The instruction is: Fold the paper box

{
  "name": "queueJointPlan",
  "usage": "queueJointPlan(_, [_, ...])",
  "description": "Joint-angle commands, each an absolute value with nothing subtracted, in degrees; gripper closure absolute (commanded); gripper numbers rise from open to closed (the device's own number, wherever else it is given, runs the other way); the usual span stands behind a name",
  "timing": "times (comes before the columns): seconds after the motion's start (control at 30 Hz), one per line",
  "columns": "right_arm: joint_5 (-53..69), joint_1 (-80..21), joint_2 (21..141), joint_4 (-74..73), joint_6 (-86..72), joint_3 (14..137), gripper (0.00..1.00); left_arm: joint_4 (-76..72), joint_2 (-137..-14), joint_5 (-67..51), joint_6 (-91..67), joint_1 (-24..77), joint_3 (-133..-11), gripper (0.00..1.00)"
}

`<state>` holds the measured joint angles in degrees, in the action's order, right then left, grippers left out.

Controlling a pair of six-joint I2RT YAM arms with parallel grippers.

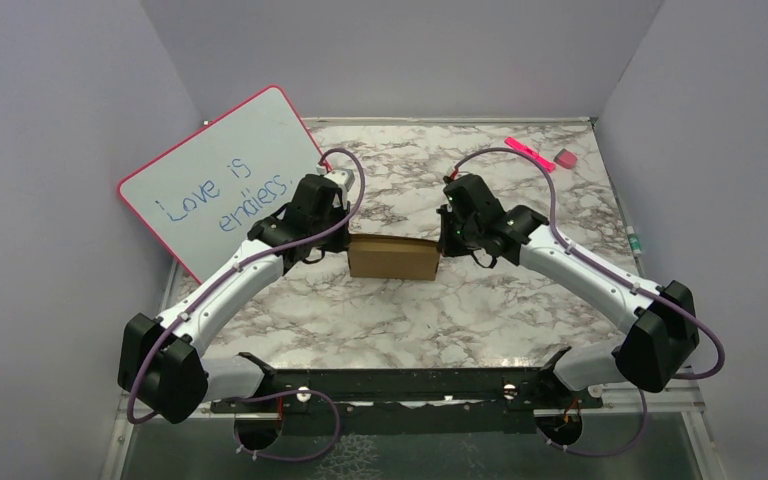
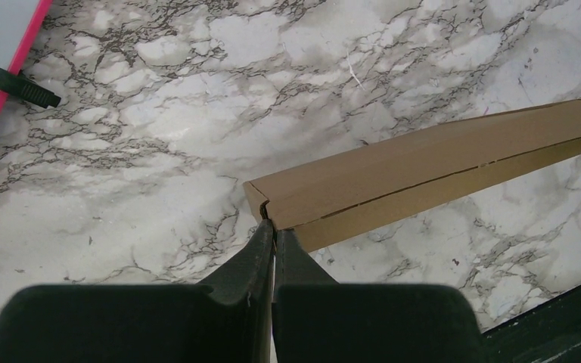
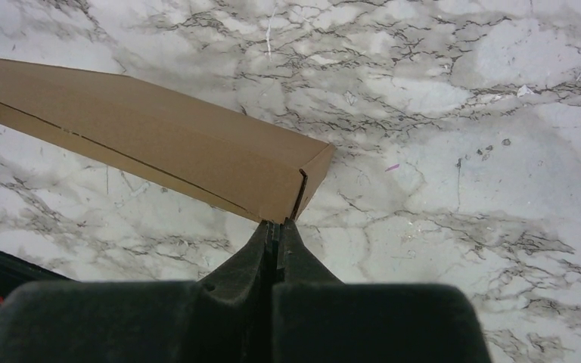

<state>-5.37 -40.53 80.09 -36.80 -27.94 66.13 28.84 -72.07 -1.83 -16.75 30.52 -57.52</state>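
The paper box (image 1: 390,257) is a brown cardboard box, with raised walls and its lid folded over, in the middle of the marble table between my two grippers. My left gripper (image 1: 338,243) is at its left end. In the left wrist view the gripper (image 2: 274,224) has its jaws pinched together on the near corner of the box (image 2: 424,162). My right gripper (image 1: 444,238) is at the right end. In the right wrist view the gripper (image 3: 276,224) is shut on the box's (image 3: 159,144) near corner, beside the end seam.
A pink-framed whiteboard (image 1: 225,180) with blue writing leans at the back left; its edge (image 2: 7,76) and a black clip (image 2: 24,88) show in the left wrist view. A pink marker (image 1: 530,153) and a small eraser (image 1: 565,158) lie at the back right. Purple walls enclose the table.
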Motion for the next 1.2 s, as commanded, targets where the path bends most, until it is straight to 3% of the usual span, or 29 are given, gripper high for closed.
queueJointPlan(0.0, [-2.4, -41.1, 80.4, -34.1, -27.5, 64.5, 0.99, 25.2, -69.6, -3.9, -21.3, 32.3, -57.4, 1.00])
queueJointPlan(0.43, [1.3, -41.1, 79.0, -29.7, -28.2, 61.4, 0.99, 24.4, -69.8, 1.9, -23.6, 37.2, -56.0, 1.00])
queueJointPlan(0.7, [1.1, -41.1, 73.8, -22.8, -27.3, 55.4, 0.98, 19.9, -66.1, 6.0, -24.9, 37.6, -46.1, 1.00])
queueJointPlan(0.9, [0.3, -41.1, 73.0, -20.9, -28.5, 53.7, 0.93, 17.3, -63.1, 6.6, -25.3, 37.6, -43.0, 0.79])
queueJointPlan(1.17, [-1.6, -41.0, 70.5, -21.5, -28.1, 55.1, 0.59, 18.1, -57.5, 6.3, -25.8, 36.3, -44.6, 0.44])
